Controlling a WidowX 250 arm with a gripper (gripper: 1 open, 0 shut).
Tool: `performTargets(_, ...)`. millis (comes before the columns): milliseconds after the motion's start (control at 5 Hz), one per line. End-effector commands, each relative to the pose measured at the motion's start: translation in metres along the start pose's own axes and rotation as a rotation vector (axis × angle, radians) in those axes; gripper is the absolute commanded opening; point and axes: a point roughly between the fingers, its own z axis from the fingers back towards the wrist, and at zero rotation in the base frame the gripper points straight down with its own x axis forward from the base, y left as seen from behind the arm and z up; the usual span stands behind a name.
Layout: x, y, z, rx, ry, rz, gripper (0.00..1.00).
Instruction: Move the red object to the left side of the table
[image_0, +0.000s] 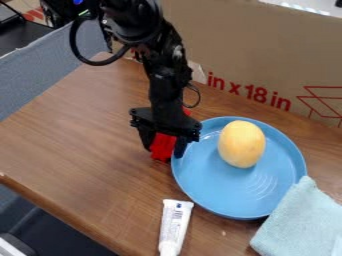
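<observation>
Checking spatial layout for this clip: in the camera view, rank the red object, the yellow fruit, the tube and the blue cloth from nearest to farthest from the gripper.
Measured from the gripper:
1. Red object, between its fingers.
2. Yellow fruit, to the right, on the blue plate.
3. Tube, below, near the table's front edge.
4. Blue cloth, lower right corner.
</observation>
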Motion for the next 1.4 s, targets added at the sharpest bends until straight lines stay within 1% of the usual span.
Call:
performTargets(0, -0.012, -0.006, -0.02, 0.034, 0.055, -0.017, 0.0)
performTargets(200, -0.014, 0.013, -0.028, 0.05, 0.061, -0.013, 0.0)
performTargets(400, -0.02, 0.02, -0.031, 0.058, 0.059, 0.0, 0.0)
performTargets(600, -0.025, 0.025, -0.035, 0.074, 0.06, 0.007, 0.0)
performTargets(800, -0.026, 0.033, -0.036, 0.081, 0.055, 0.004, 0.0)
performTargets(1000, -0.027, 0.027, -0.041, 0.087, 0.057, 0.007, 0.0)
performTargets(1200, -0.037, 0.037, -0.046, 0.087, 0.069, 0.017, 0.0)
